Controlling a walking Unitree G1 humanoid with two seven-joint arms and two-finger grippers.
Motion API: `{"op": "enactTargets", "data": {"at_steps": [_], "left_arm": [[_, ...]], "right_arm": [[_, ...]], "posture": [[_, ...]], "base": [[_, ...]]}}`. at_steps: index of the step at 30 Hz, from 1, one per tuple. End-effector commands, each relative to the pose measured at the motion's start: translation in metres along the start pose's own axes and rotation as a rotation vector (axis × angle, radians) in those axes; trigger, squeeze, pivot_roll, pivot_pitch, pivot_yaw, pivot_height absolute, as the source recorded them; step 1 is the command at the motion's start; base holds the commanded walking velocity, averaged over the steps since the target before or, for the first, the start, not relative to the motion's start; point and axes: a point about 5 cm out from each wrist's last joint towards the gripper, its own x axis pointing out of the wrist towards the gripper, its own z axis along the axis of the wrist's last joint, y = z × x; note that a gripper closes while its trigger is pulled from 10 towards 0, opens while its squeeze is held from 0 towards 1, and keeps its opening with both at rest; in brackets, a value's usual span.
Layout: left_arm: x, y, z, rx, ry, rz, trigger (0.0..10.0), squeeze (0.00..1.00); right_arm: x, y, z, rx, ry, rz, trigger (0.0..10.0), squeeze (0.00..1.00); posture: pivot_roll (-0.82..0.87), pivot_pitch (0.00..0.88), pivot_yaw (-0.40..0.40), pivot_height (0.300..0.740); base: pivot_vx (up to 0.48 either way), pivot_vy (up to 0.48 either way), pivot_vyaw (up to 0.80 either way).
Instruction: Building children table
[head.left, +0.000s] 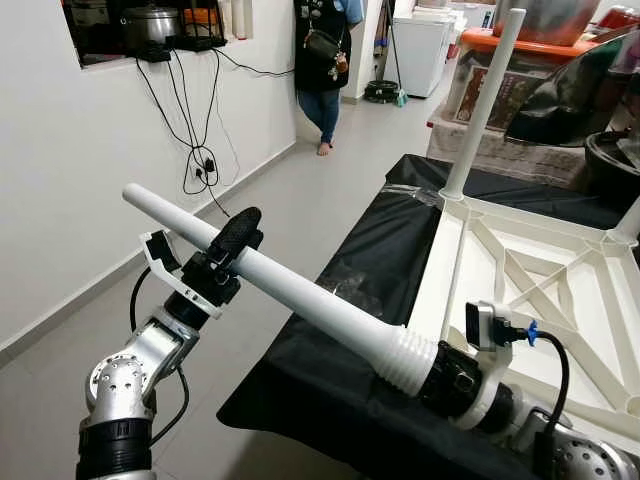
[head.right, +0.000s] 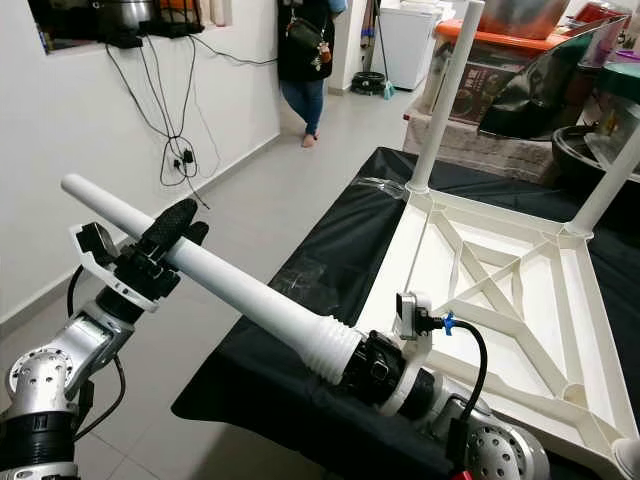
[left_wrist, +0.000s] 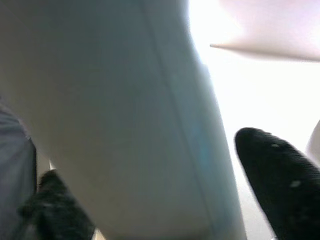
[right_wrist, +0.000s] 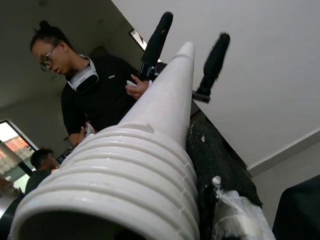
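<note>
Head view: long white plastic table leg (head.left: 300, 295) spans both arms, right gripper (head.left: 450, 380) clamping its ribbed end at five o'clock, ready, I'd judge, to aim it at the upturned white tabletop (head.left: 560, 290). Left wrist: left gripper's (head.left: 225, 250) fingers (left_wrist: 280, 175) straddle the shaft, steadying it.

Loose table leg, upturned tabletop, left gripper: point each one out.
table leg (head.left: 300, 293), left eye view, on the bare white shaft between the two grippers.
tabletop (head.right: 590, 295), right eye view, on its far rim, underside up.
left gripper (head.left: 240, 238), left eye view, by the black fingers at the leg.
</note>
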Motion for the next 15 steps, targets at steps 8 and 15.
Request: {"op": "enactTargets", "data": {"at_steps": [8, 15], "left_arm": [[0.0074, -0.0065, -0.0074, -0.041, 0.023, -0.057, 0.0, 0.0], [0.0097, -0.0109, -0.0087, -0.052, 0.04, -0.082, 0.0, 0.0]], "right_arm": [[-0.0021, -0.0035, -0.003, 0.023, 0.031, 0.01, 0.0, 0.0], [0.0002, -0.007, -0.0045, 0.007, 0.027, -0.008, 0.0, 0.0]], "posture": [[-0.03, 0.0, -0.058, 0.74], [0.0, 0.0, -0.061, 0.74]], "base": [[0.0, 0.0, 0.0], [0.0, 0.0, 0.0]]}}
